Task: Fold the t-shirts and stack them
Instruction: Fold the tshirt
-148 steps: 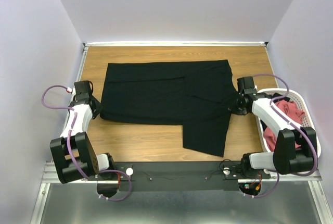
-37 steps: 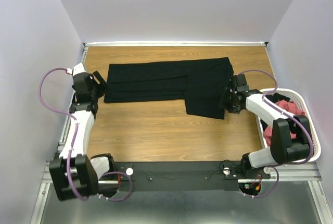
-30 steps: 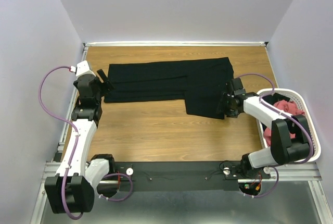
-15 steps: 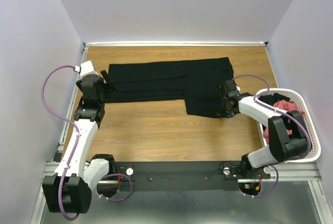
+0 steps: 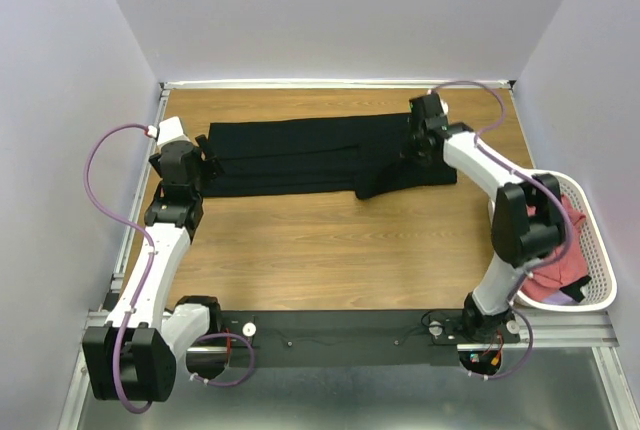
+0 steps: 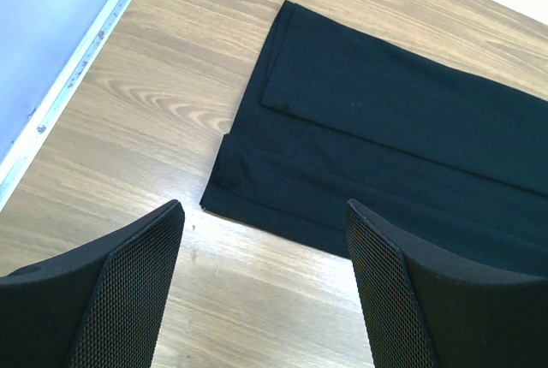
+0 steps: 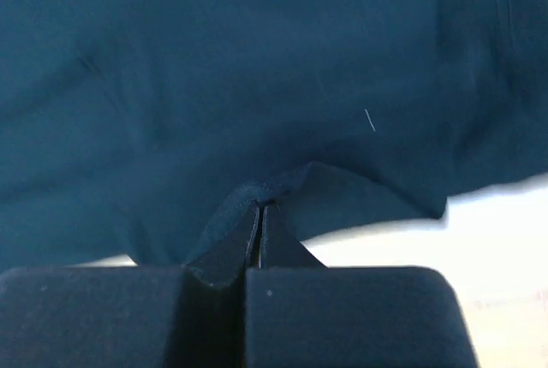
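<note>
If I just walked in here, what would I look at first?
Probably the big black shirt, folded into a long strip across the far side of the wooden table. The right arm's fingers are pinching a bit of cloth near its right end, and the left arm's fingers hang open by its left end. You'd also spot the white basket at the right edge, with red shirts piled inside.

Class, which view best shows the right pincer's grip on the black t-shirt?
Right wrist: the right pincer is shut on the black t-shirt. Top external hides the grip; left wrist shows only the shirt's end.
</note>
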`<state>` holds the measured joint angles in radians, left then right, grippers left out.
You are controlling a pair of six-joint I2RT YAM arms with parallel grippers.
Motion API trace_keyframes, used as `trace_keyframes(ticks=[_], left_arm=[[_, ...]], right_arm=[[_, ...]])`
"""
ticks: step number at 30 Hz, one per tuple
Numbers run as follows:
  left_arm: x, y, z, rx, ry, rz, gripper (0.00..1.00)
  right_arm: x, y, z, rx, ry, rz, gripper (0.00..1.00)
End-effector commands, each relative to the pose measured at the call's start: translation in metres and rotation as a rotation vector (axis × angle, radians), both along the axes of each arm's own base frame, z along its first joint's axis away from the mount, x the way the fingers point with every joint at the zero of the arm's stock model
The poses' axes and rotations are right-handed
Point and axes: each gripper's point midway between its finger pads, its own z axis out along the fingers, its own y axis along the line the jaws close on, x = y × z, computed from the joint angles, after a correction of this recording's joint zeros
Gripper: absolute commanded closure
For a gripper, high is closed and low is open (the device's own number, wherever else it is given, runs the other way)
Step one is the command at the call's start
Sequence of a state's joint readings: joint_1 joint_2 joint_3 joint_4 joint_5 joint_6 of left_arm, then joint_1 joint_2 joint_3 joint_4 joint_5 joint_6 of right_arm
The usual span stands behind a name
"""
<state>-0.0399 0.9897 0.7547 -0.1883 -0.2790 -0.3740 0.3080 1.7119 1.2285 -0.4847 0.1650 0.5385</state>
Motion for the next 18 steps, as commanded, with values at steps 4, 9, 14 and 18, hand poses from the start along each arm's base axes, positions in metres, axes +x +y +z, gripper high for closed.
trace_keyframes(ticks=[4, 9, 14, 18], left_arm=[[0.003, -0.002, -0.004, 0.002, 0.006, -0.012, 0.17], [0.003, -0.003, -0.008, -0.001, 0.017, -0.018, 0.16], [0.004, -0.004, -0.010, -0.002, 0.022, -0.022, 0.17], [0.005, -0.005, -0.012, -0.005, 0.028, -0.029, 0.17]], right_arm=[[0.100, 0.006, 0.021, -0.044, -0.122, -0.015, 0.99], [0.156, 0.016, 0.024, -0.046, -0.183, 0.021, 0.99], [0.189, 0.027, 0.026, -0.055, -0.235, 0.066, 0.99], [0.206, 0.030, 0.024, -0.064, -0.260, 0.084, 0.99]])
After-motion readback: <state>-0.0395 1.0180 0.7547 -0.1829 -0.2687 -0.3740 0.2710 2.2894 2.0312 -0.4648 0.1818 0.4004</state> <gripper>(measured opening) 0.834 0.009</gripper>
